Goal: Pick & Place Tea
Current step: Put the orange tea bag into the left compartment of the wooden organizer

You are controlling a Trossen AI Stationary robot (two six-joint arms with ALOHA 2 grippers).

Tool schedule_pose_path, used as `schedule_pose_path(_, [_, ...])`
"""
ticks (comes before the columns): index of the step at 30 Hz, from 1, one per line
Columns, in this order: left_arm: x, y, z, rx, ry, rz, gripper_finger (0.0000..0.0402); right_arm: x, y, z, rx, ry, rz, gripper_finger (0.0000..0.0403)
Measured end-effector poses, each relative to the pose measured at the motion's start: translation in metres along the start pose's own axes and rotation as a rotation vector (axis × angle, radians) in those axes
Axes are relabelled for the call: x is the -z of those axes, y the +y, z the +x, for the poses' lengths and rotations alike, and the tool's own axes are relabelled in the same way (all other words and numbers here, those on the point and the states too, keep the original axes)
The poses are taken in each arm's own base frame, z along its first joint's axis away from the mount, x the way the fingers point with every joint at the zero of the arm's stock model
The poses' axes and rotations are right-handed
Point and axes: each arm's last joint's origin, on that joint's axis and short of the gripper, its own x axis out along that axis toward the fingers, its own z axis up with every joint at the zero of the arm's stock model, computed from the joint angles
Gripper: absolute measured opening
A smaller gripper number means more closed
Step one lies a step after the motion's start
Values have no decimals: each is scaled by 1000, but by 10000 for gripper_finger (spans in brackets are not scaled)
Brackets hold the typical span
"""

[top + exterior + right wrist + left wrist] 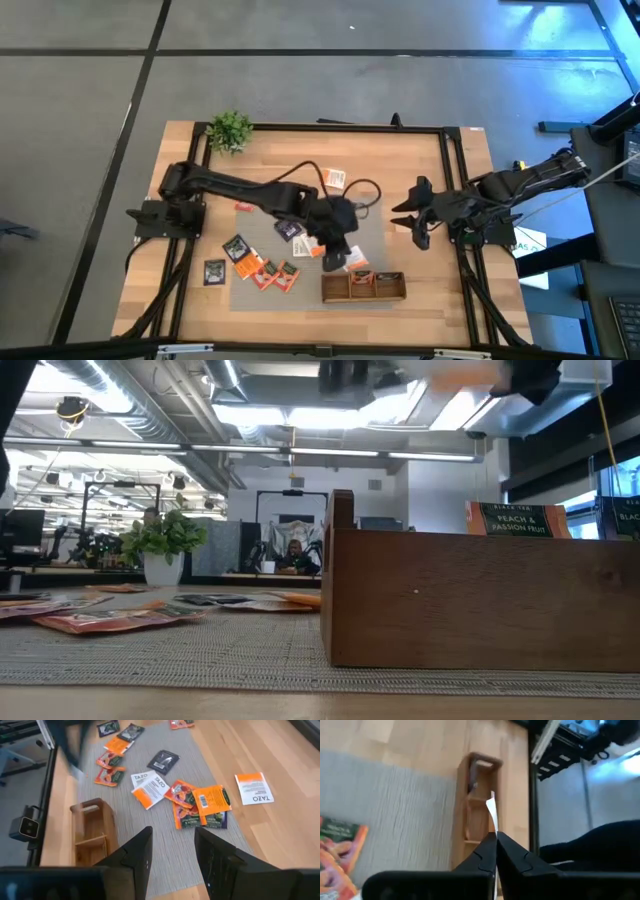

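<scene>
The left tool (pixel 338 250) hangs over the grey mat (pixel 262 296) just behind the wooden tray (pixel 363 288), its two dark fingers (pixel 487 852) pinched tight on a thin white tea bag (pixel 492 812) that sticks out edge-on past the tips, seen from its own wrist camera against the tray's long row of compartments. The tray sits at the near edge of the mat, and from desk height two tea bags (pixel 516 520) stand upright in it, one with a label reading peach and passion fruit. The other tea bags lie flat and loose: a cluster of orange and red ones (pixel 268 272) on the mat to the left of the tray, a dark one (pixel 214 271) on the bare wood just off the mat's left edge, another dark one (pixel 289 230) further back on the mat by the left arm, and a white and orange one (pixel 335 180) on the wood beyond the mat. The right tool (pixel 414 226) waits off to the right of the mat, above the bare desk (pixel 430 290), its fingers (pixel 135 855) standing apart with nothing between them; its own camera looks past them over the mat and the scattered bags. At the far left corner of the desk stands a small green plant (pixel 230 130). Across the room behind it a person (pixel 295 555) sits at a workstation.
</scene>
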Motion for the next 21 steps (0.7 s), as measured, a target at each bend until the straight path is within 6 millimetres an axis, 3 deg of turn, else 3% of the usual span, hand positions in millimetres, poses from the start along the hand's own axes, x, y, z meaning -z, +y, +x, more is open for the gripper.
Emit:
schedule_pose_path(3, [3,-19,-12,-60,17,30,3,1,1,5,26,12,-9,149])
schedule_pose_path(9, [17,-42,-11,-104,30,88,3,2,5,20,79,45,-33,149])
schedule_pose_path(15, [29,-53,8,-108,67,96,3,5,9,35,104,91,-47,149])
schedule_pose_path(21, [46,-50,32,-171,179,104,3,7,13,48,120,120,-59,149])
